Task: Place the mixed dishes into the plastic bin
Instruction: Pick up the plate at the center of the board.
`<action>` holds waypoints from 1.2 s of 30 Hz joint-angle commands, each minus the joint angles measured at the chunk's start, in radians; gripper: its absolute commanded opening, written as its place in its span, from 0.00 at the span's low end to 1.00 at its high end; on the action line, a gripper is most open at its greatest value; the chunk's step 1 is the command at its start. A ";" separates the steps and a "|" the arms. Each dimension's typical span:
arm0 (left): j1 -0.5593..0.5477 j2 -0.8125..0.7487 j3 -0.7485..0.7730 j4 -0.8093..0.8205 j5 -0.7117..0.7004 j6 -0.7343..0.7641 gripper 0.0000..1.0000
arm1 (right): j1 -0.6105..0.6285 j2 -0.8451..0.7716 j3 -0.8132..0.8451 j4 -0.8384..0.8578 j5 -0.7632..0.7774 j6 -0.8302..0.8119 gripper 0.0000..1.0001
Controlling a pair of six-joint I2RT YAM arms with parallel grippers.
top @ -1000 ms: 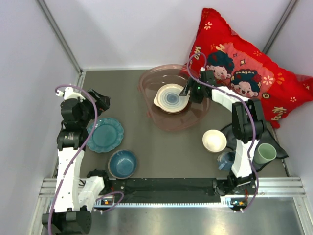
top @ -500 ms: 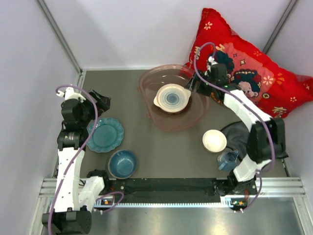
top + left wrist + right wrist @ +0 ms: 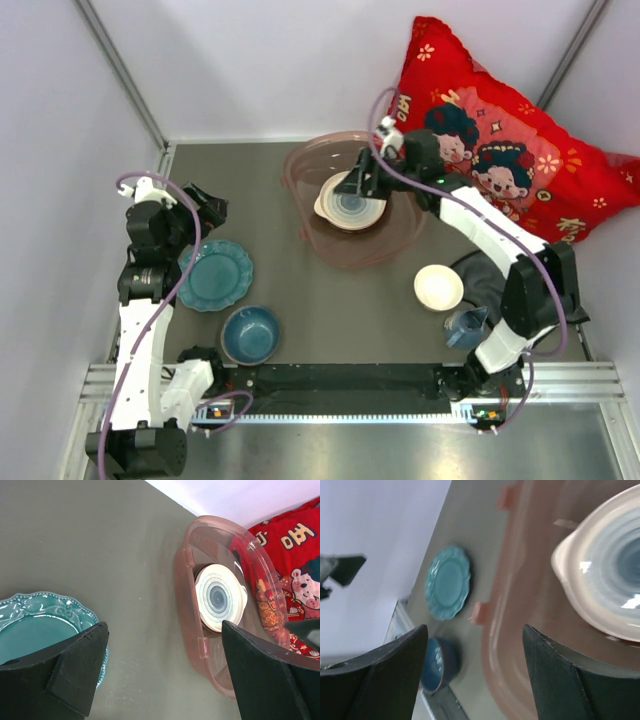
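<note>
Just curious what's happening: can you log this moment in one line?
right claw: open, over plastic bin | left claw: open, by teal plate | in bin: blue-ringed plate | outside: blue bowl, cream bowl

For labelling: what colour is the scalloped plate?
Teal; the scalloped plate shows best in the top external view.

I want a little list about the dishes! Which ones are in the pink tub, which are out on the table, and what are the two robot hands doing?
In the bin: blue-ringed handled plate, lying flat in the plastic bin
On the table, left side: teal plate, blue bowl
On the table, right side: cream bowl, small blue mug
Left gripper: open, empty, by the teal plate's far edge
Right gripper: open, empty, over the bin beside the handled plate
Behind the bin: red pillow
</note>
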 commanded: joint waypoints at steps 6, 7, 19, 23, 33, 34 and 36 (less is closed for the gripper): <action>0.006 0.000 0.021 0.036 0.013 0.009 0.99 | 0.203 0.101 0.059 0.165 -0.195 0.108 0.75; 0.006 0.000 0.019 0.036 0.013 0.011 0.99 | 0.218 0.114 0.061 0.183 -0.204 0.111 0.75; 0.008 0.000 0.035 0.027 0.005 0.022 0.99 | 0.418 0.390 0.254 0.281 -0.212 0.214 0.75; 0.006 0.000 0.039 0.021 -0.001 0.026 0.99 | 0.459 0.480 0.341 0.263 -0.142 0.241 0.75; 0.006 0.002 0.041 0.015 -0.024 0.034 0.99 | 0.487 0.640 0.394 0.266 0.021 0.292 0.75; 0.006 0.002 0.041 0.015 -0.024 0.034 0.99 | 0.488 0.649 0.409 0.262 0.024 0.293 0.75; 0.006 0.002 0.038 0.015 -0.024 0.035 0.99 | 0.493 0.672 0.421 0.260 0.034 0.297 0.75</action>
